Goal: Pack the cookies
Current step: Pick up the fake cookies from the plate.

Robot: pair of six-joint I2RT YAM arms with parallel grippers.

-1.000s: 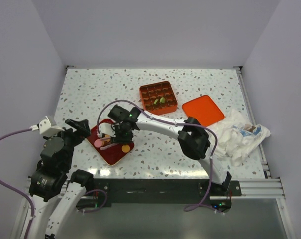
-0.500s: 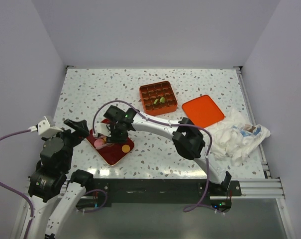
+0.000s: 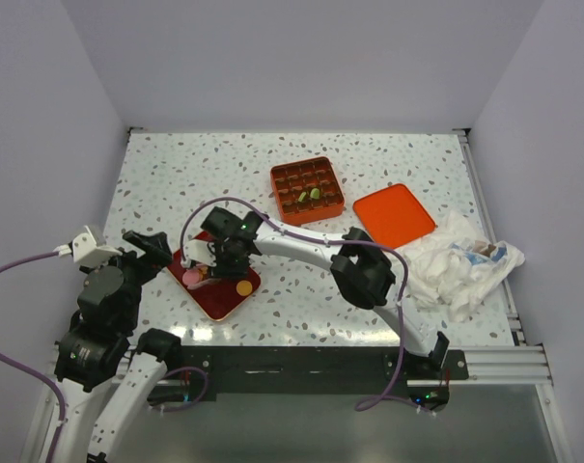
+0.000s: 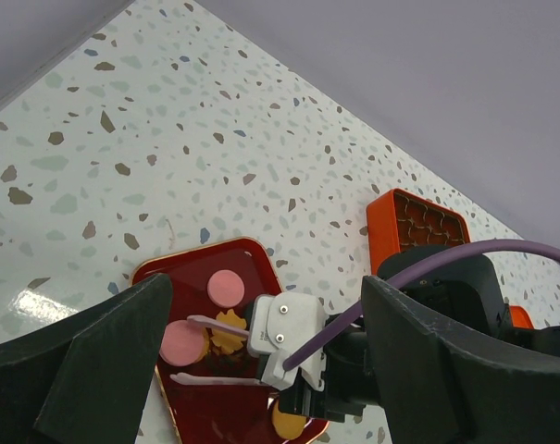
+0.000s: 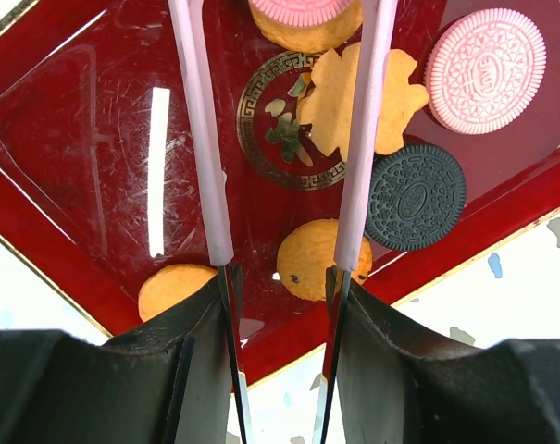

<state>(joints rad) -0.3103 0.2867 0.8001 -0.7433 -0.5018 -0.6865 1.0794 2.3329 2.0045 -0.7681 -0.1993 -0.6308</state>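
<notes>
1. Speckled white table [image 3: 176, 174], walled in plain grey on three sides, carries everything; the two arms' bases sit at its near edge.
2. Nearest, the left hand [image 3: 149, 244] hovers beside the red tray [image 5: 76, 139] with its fingers wide apart and nothing between them. It seems parked clear of the other arm's work.
3. On the tray lie the loose cookies: a pink embossed cookie [image 5: 485, 57], a dark brown cookie [image 5: 416, 196], a yellow flower-shaped cookie [image 5: 330, 106] and three orange cookies [image 5: 309, 259].
4. The right hand [image 4: 182, 350] reaches low over the tray with its pale fingers parted and gripping nothing. One finger crosses the flower-shaped cookie, probably lining up a pick.
5. Its fingertips run off the top of the wrist view, and another pink cookie there is also cut off. I cannot tell whether the tips touch anything.
6. Farther back, well apart from the tray, stands the orange compartment box [image 3: 274, 183]. Two green cookies [image 3: 307, 196] are already in its cells; the other cells are too small to read.
7. Its orange lid [image 3: 394, 214] lies flat beside it, leaving the box open for filling.
8. A crumpled white wrapping [image 3: 460, 265] sits at the right edge, its contents unclear.
</notes>
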